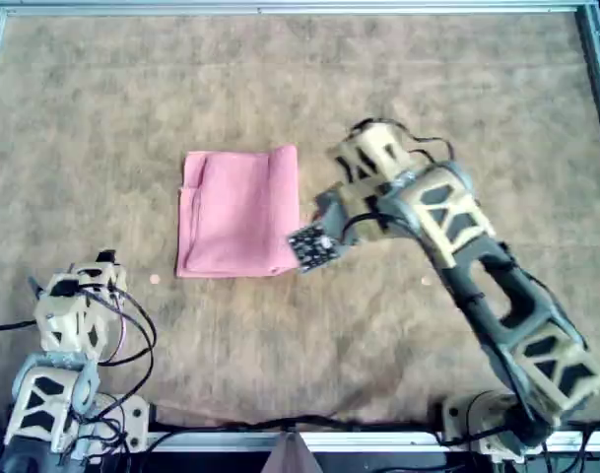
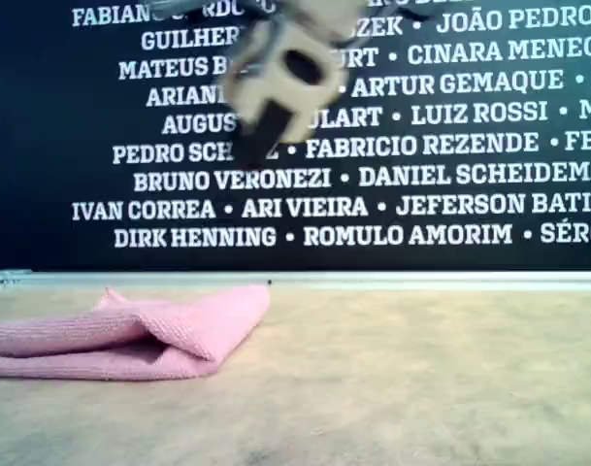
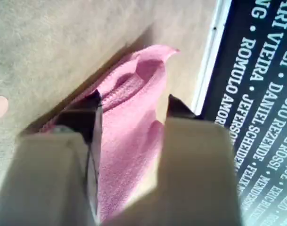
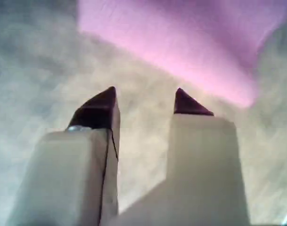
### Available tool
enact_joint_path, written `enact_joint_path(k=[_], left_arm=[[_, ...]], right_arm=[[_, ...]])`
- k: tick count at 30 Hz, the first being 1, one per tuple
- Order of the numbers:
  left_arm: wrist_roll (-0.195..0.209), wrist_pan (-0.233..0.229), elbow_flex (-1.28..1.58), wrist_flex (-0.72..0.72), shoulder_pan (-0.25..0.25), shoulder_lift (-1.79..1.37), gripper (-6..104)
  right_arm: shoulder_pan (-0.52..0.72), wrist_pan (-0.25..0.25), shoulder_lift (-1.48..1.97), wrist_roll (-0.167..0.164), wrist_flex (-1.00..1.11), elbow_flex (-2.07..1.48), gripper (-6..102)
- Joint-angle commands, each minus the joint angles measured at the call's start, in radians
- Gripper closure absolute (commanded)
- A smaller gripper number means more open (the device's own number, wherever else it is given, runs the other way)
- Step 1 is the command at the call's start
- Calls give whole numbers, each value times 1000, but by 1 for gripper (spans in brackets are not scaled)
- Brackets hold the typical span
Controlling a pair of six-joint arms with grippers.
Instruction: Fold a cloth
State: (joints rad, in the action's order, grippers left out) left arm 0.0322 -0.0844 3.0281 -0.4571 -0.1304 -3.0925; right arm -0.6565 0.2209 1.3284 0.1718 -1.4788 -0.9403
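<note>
Cloth (image 1: 238, 212), thin pink woven fabric: lying already folded over into a rectangle near the middle of the mottled brown mat (image 1: 378, 89), its layers showing at the edge in the exterior view. You are probably looking at one further fold or none. Right gripper (image 4: 145, 106): hanging over bare mat just beside the cloth, jaws parted and empty. Left gripper (image 3: 131, 110): parked at the overhead view's lower left, jaws apart, merely framing the cloth from a distance.
</note>
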Motion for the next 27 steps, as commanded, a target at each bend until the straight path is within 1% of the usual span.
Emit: enact_joint_path(k=[1, 12, 14, 16, 19, 20, 21, 23, 26, 27], left_arm=[[5, 5, -20, 17, 20, -3, 47], [8, 5, -20, 18, 12, -5, 47], [0, 6, -20, 18, 9, -5, 47], [8, 6, -20, 18, 9, -5, 47], [6, 6, -20, 12, 9, -3, 48], [0, 6, -20, 12, 9, -3, 48], [2, 6, -20, 12, 9, -3, 48], [9, 8, -20, 12, 8, -3, 48], [9, 8, -20, 12, 8, -3, 48], [9, 8, -20, 12, 8, -3, 48]], right_arm=[[80, -6, 250, -6, 0, -37, 59], [430, -6, 744, -9, -14, -299, 93], [482, -6, 851, -9, -9, -380, 96], [522, -6, 948, -9, 0, -469, 97], [546, -6, 1088, -11, 9, -615, 97], [546, -6, 1129, -17, 26, -664, 97], [548, -6, 1166, -28, 54, -710, 97], [549, -6, 1247, -74, 137, -818, 97], [551, -6, 1385, -172, 305, -1003, 97], [551, -6, 1434, -198, 364, -1077, 97]])
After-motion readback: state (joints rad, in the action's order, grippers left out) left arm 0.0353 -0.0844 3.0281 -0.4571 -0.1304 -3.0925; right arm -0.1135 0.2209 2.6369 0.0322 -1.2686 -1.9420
